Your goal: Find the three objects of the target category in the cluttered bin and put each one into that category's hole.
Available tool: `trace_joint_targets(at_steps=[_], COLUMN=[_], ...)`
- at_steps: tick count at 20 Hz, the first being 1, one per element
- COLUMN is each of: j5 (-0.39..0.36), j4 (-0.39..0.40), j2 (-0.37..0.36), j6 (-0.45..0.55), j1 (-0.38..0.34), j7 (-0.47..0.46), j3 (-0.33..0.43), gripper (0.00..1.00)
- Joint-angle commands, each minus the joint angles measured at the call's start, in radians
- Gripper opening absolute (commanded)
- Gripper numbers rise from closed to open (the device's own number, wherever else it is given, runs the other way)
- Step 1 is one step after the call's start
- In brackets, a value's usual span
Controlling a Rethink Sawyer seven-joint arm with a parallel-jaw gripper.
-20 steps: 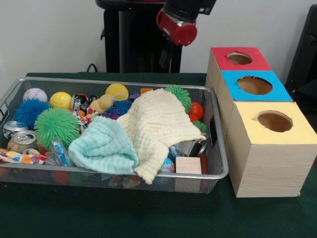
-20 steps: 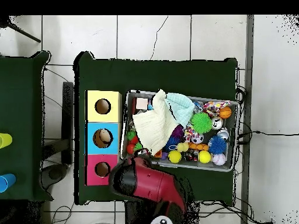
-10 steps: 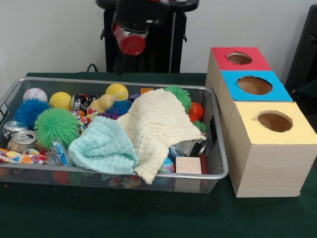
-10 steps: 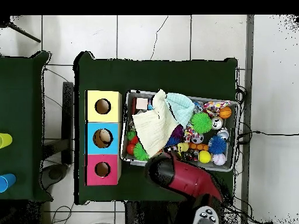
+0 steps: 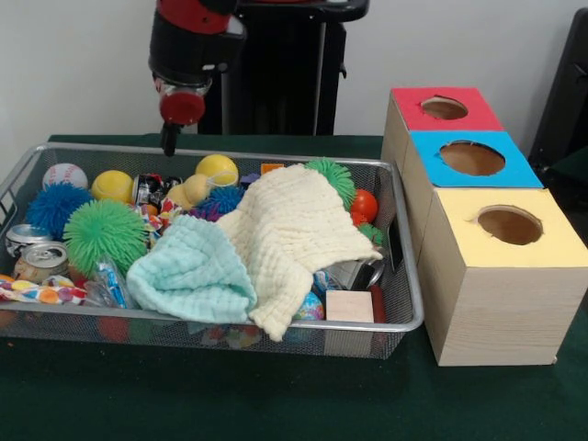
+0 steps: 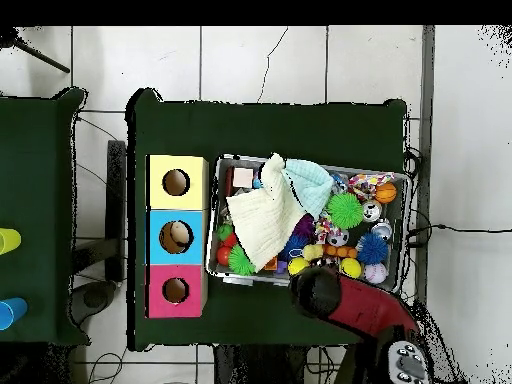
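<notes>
I see my red and black arm (image 5: 188,41) hanging over the far rim of the silver wire mesh bin (image 5: 395,317). Its hand (image 5: 169,140) is a thin dark tip just above the rim, and I cannot tell if it is spread or pressed together (it is too small and dark to make out). It holds nothing that I can see.

The bin sits on the dark green desk (image 5: 276,404). A big cream waffle cloth (image 5: 289,230) lies over the middle of the bin, and a pale mint cloth (image 5: 193,271) lies beside it, touching it. Around the cloths I see a white baseball (image 5: 64,175), two yellow balls (image 5: 112,186), a blue spiky ball (image 5: 53,207), a big green spiky ball (image 5: 104,234), a second green spiky ball (image 5: 333,176) and a small red ball (image 5: 364,206). A silver drink can (image 5: 41,261) lies at one end, and a light wooden block (image 5: 349,306) leans on the near wall.

Beside the bin stands a row of three wooden boxes, each with a round hole on top: a red-topped box (image 5: 445,108), a blue-topped box (image 5: 471,158) and a yellow-topped box (image 5: 508,225). From above, something light brown shows inside the hole of the blue one (image 6: 176,236).
</notes>
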Motion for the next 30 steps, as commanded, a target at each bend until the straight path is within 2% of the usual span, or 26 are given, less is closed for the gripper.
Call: trace_joint_targets(at_steps=[1,4,5,11,14,15,16,17,18,23,27,30], j5=[-0.089,-0.101,-0.111,-0.107,-0.140,-0.138,-0.141,-0.160,-0.168,-0.180,-0.177,-0.183], j4=[-0.052,-0.027,-0.016,0.008,-0.011,-0.006,-0.008,-0.030,-0.037,-0.031,-0.019,-0.021], j2=[0.107,0.093,0.088,0.080,0.087,0.106,0.111,0.114,0.114,0.095,0.005,-0.036], j6=[-0.070,-0.077,-0.065,-0.001,-0.006,-0.032,-0.038,-0.047,-0.045,-0.068,0.039,0.090], j1=[-0.073,-0.107,-0.136,-0.219,-0.206,-0.234,-0.228,-0.186,-0.173,-0.147,-0.111,-0.112], j7=[-0.107,-0.098,-0.090,-0.121,-0.117,-0.110,-0.098,-0.084,-0.078,-0.042,-0.054,-0.074], j3=[0.201,0.254,0.288,0.377,0.363,0.392,0.387,0.344,0.329,0.315,0.287,0.279], gripper=[0.00,0.00,1.00,1.00,1.00,1.00,1.00,1.00,1.00,1.00,1.00,1.00])
